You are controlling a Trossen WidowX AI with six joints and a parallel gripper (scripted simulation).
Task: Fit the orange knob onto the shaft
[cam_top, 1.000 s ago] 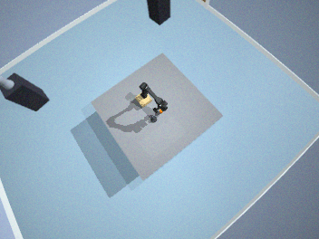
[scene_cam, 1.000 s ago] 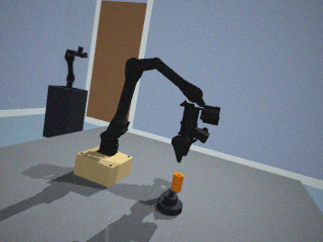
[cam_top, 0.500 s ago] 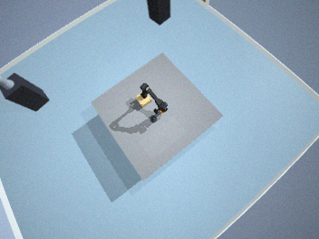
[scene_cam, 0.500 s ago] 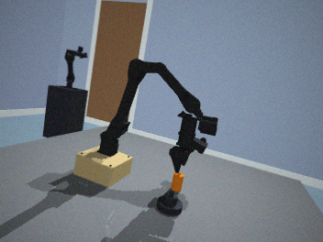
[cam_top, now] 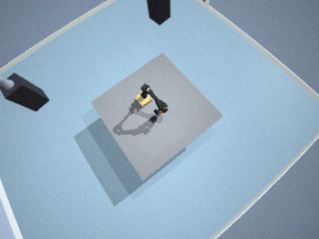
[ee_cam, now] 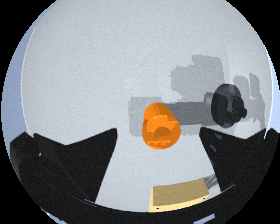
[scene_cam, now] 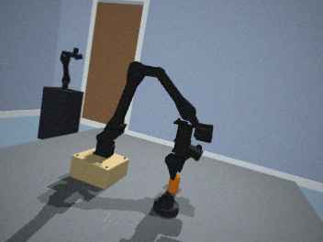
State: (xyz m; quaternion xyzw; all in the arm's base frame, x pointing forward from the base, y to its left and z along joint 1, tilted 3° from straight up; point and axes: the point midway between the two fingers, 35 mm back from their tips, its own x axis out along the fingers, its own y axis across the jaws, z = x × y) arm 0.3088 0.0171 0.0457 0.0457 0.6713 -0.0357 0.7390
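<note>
The orange knob [scene_cam: 173,184] stands upright on the grey table, just behind the dark round pedestal [scene_cam: 166,206] as the exterior camera sees it. In the wrist view the knob [ee_cam: 159,125] shows from above, with its hole facing up, and the pedestal [ee_cam: 228,105] lies apart from it to the right. My gripper [scene_cam: 174,170] points straight down, right above the knob's top. Its fingers are wide open and empty, and the knob appears between them, lower down. In the top view the gripper [cam_top: 154,118] is very small. The shaft's flat side cannot be seen.
The arm's tan base block [scene_cam: 99,168] stands to the left of the knob and also shows in the wrist view [ee_cam: 181,195]. A black cabinet with a small black robot arm on it is far back left, next to a brown door [scene_cam: 112,61].
</note>
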